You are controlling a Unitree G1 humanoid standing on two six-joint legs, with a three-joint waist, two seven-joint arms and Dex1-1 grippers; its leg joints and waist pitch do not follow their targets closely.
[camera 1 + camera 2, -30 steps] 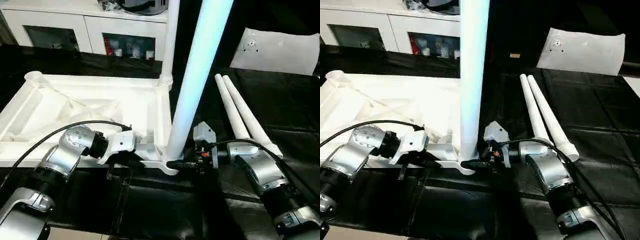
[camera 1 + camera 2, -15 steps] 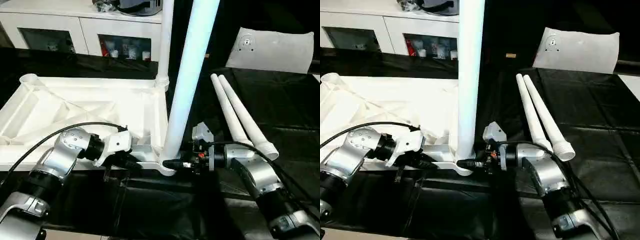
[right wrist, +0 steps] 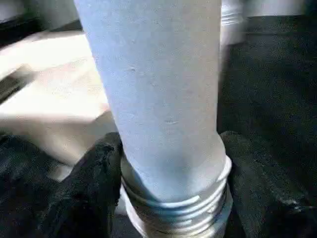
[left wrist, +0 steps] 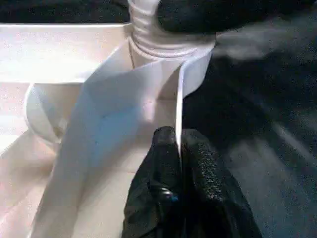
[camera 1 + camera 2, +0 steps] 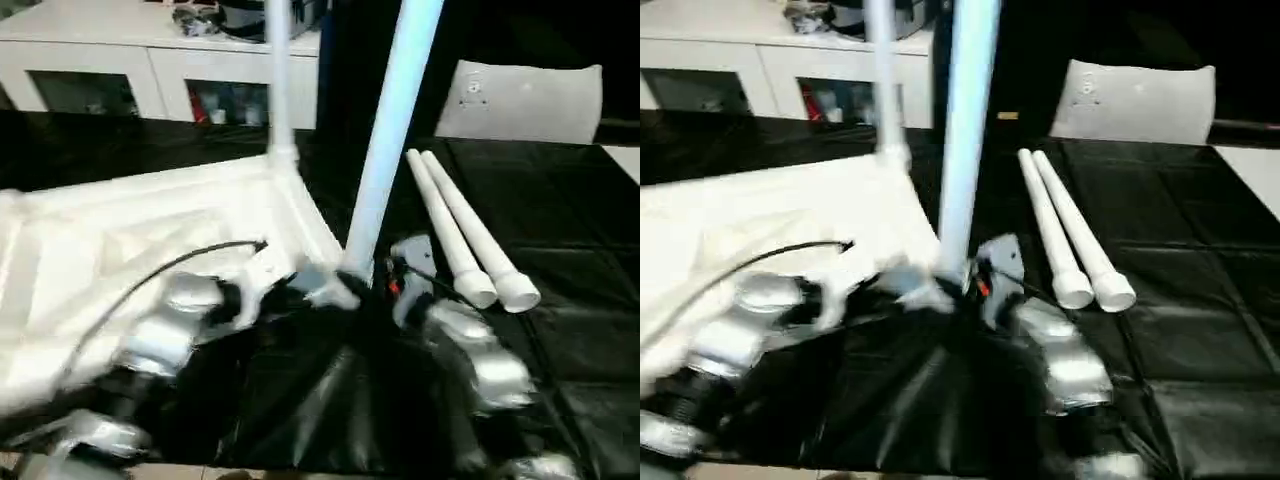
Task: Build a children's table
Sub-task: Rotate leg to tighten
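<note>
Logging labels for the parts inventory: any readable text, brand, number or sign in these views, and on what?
None readable.
White plastic table top, standing white legs and loose white legs: no markings visible.
Items on the white cabinet shelves: too blurred to read.

Heavy motion blur, bright white glare

The two eye views look down from the robot's head, side by side, at the same black work surface [image 5: 560, 330]. The left wrist view sits very close to the table's thin edge [image 4: 179, 114]. The right wrist view sits very close to a standing leg [image 3: 163, 99].
</note>
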